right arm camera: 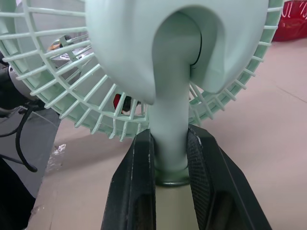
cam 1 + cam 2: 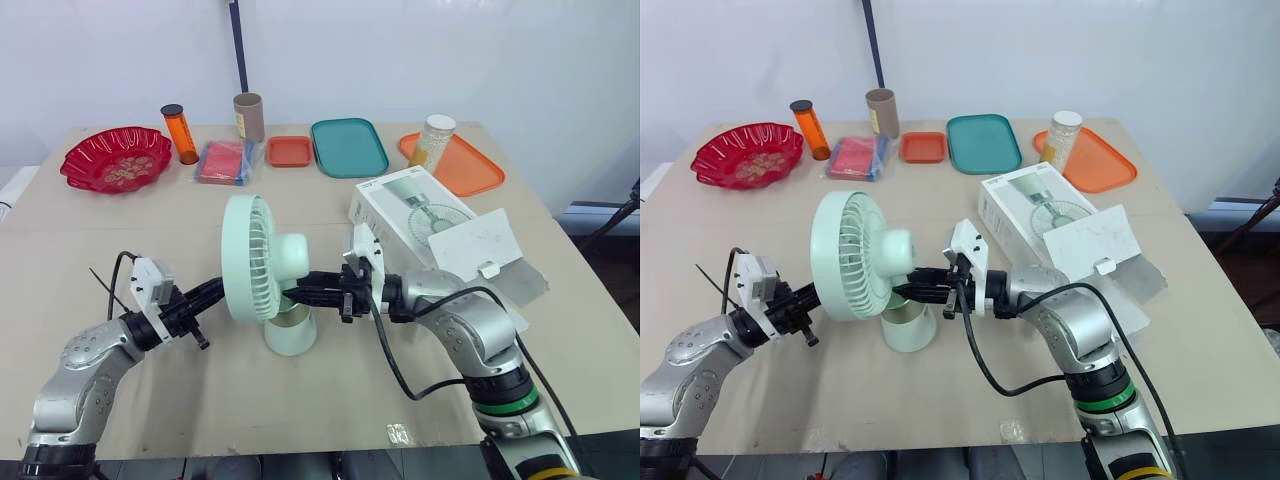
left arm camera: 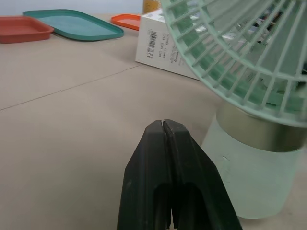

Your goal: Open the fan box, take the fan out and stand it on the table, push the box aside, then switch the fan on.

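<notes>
Fan [image 2: 262,262] out of its box, upright on the surface [image 2: 250,400] near the front edge, base down, cage facing the robot's left. Right gripper [image 1: 170,136]: fingers closed on the fan's neck, one either side, just above the base. Left gripper [image 3: 164,125]: fingers pressed together, holding nothing, tips low and close to the cage front, near the base. Fan box [image 2: 410,205] lies flat to the robot's right of the fan, near but apart, its white flap [image 2: 490,245] open; inside cannot be made out. Along the far edge: red bowl [image 2: 116,157], contents unclear; teal tray [image 2: 348,147]; small red tray [image 2: 290,151]; orange tray [image 2: 470,170] with a jar [image 2: 433,140] standing on it.
</notes>
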Controlling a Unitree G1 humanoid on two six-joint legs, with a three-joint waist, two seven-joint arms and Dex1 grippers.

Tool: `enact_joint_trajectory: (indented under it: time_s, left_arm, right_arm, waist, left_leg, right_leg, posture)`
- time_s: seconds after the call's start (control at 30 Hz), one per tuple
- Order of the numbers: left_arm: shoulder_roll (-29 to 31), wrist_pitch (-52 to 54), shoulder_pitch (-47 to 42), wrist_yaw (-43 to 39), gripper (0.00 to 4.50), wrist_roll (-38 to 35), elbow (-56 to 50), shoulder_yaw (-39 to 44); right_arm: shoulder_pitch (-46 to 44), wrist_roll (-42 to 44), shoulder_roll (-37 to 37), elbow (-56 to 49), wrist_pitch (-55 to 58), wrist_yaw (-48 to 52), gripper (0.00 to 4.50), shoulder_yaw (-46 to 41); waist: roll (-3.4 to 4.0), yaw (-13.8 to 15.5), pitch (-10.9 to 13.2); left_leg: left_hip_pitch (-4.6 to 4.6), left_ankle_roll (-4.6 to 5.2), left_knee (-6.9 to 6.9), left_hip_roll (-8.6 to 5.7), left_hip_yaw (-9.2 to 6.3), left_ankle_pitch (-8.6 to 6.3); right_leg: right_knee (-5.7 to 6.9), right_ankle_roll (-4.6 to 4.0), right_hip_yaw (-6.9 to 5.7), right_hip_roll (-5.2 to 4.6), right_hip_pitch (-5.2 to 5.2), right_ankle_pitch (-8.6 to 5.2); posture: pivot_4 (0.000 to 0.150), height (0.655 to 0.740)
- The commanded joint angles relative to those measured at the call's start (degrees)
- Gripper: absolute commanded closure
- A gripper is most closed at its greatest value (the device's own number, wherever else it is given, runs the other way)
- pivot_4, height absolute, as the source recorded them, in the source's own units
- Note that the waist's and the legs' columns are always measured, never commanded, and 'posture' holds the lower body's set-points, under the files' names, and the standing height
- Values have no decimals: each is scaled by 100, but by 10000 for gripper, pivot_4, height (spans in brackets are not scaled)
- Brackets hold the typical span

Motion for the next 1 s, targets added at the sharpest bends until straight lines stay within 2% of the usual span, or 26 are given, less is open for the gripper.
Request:
enact_joint_trajectory:
  time_s: [0.03,0.5,1.0]
  left_arm:
    - [141,121,34,-186,44037,-99,-192,-47]
    - [38,165,-102,-465,44037,177,-6,-660]
    - [-98,19,-273,-621,44037,395,211,-824]
  right_arm:
    - [-7,-42,19,-98,-347,46,41614,40]
    - [149,-193,-228,-142,-656,140,41614,168]
    - [166,-202,-323,-194,-682,130,41614,246]
  waist:
    - [0,1,0]
    - [-1,11,-1]
    - [-1,33,-1]
  left_leg:
    - [0,0,0,0,0,0]
    - [4,0,0,1,-1,0]
    - [6,0,1,0,-1,0]
  right_leg:
    - [0,0,0,0,0,0]
    - [0,1,0,0,5,-1]
    - [0,1,0,0,9,-1]
  posture:
    - [1500,7400]
    - [1500,7400]
    - [1500,7400]
